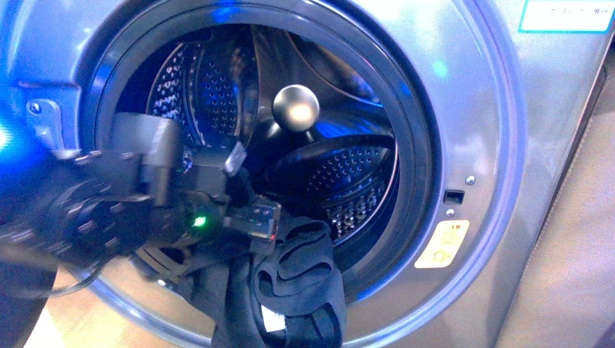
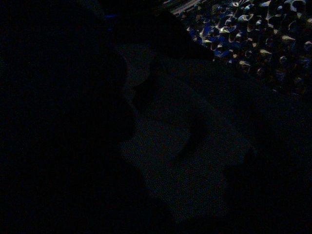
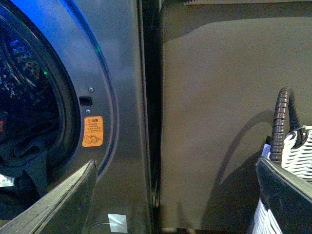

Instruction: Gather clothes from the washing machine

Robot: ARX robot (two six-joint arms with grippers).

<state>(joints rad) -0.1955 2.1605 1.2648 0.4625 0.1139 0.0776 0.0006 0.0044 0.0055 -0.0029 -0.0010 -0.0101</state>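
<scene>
- The washing machine (image 1: 479,130) fills the front view, with the porthole open and the shiny perforated drum (image 1: 341,174) lit up blue inside.
- The left arm (image 1: 109,210) reaches in from the left, and the left fingers (image 1: 257,216) sit at the lower part of the drum's mouth.
- Those fingers look clamped together on the clothes (image 1: 297,283), with the dark fabric bunched up right at the tips.
- The clothes are half out: the garment drapes over the bottom rim of the opening and hangs down the front of the machine, with a small white tag (image 1: 271,319) showing low down.
- There's a round metal ball (image 1: 295,106) further back in the drum, well apart from the fabric.
- A yellow sticker (image 1: 442,244) sits on the front panel to the right of the opening, and a blue-edged label (image 1: 566,14) is up in the top corner.
- The left wrist view is mostly dark, with dark fabric and the shiny drum wall at the upper right.
- In the right wrist view, the right fingers (image 3: 63,197) are spread wide apart with nothing between them, outside the machine by its side edge.
- A woven white basket (image 3: 297,146) with a dark handle is just beside one of those fingers.
</scene>
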